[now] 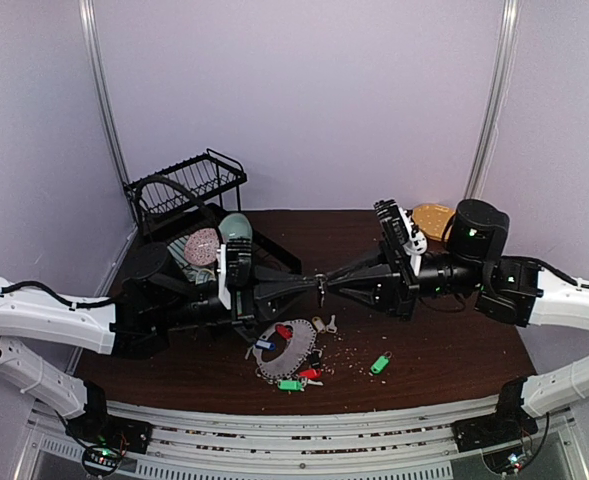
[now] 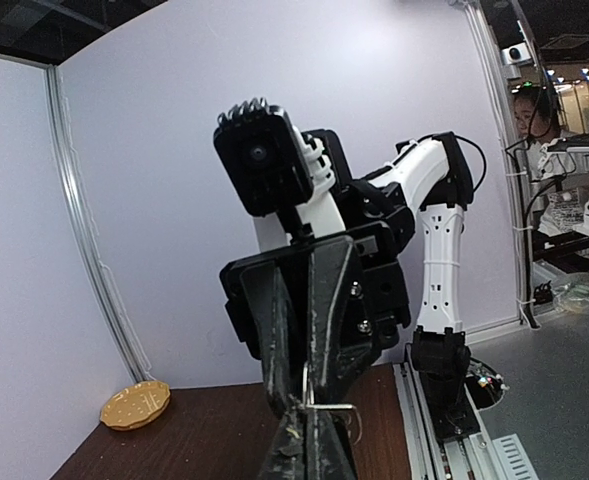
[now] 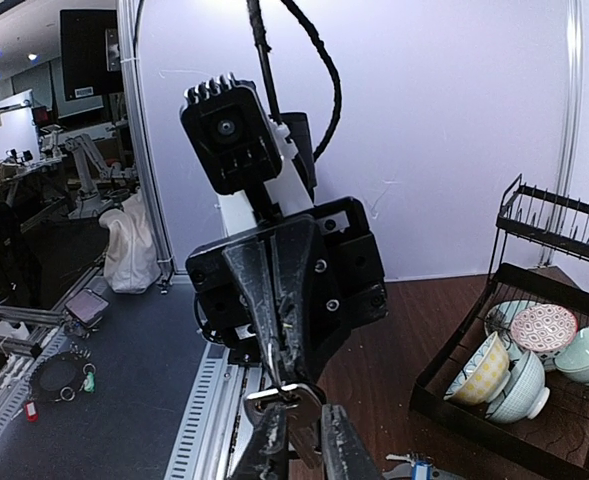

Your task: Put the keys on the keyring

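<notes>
My two grippers meet tip to tip above the middle of the table. The left gripper [image 1: 314,288] [image 2: 309,428] is shut on a thin wire ring [image 2: 326,404]. A silver key [image 3: 312,392] hangs by its head from that wire, and my right gripper [image 1: 327,287] [image 3: 302,410] is slightly open around its blade, a finger close to each edge. Below them on the table lies the oval, chain-rimmed keyring [image 1: 292,358], with blue [image 1: 265,344], red [image 1: 285,331] and green [image 1: 291,384] tagged keys around it. Another green-tagged key [image 1: 379,363] lies apart to the right.
A black dish rack [image 1: 189,190] [image 3: 559,300] stands at the back left, with several bowls [image 1: 206,246] [image 3: 514,365] in its lower tray. A yellow-orange plate [image 1: 432,218] [image 2: 134,404] sits at the back right. Crumbs are scattered over the dark wooden table [image 1: 444,345].
</notes>
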`<state>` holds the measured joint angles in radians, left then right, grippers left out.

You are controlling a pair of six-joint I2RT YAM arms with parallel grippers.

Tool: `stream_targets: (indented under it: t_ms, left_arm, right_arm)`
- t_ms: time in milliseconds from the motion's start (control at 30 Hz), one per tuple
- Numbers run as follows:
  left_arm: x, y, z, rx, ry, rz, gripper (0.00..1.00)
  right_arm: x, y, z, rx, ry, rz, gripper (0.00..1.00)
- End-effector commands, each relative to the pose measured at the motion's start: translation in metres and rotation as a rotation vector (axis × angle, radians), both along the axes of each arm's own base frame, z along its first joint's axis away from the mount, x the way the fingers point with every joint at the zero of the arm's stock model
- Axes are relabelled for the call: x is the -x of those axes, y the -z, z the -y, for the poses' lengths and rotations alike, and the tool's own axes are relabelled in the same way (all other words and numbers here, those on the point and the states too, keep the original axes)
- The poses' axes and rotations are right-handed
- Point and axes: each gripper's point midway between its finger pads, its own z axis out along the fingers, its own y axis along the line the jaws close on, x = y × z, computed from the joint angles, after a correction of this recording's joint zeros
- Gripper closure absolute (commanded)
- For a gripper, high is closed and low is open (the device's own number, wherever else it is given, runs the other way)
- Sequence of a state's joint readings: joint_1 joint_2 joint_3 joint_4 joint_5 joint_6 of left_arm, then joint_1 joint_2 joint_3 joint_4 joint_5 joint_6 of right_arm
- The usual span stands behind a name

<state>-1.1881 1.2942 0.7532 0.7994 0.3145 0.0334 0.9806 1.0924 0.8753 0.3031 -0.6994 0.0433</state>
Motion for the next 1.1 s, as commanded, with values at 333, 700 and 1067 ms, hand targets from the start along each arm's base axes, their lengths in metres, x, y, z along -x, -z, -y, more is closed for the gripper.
stream_targets:
  t_ms: [333, 700, 1067]
  left_arm:
    - [0.008, -0.009, -0.002, 0.023, 0.009, 0.044, 1.0]
    - [0.008, -0.008, 0.001, 0.014, 0.012, 0.044, 1.0]
    - [0.01, -0.005, 0.004, 0.005, 0.021, 0.042, 1.0]
  right_arm:
    - [0.01, -0.016, 0.001, -0.016, -0.054, 0.046, 0.71]
    - [0.015, -0.016, -0.004, -0.017, -0.096, 0.026, 0.85]
    - [0.018, -0.02, -0.002, -0.033, -0.11, 0.019, 1.0]
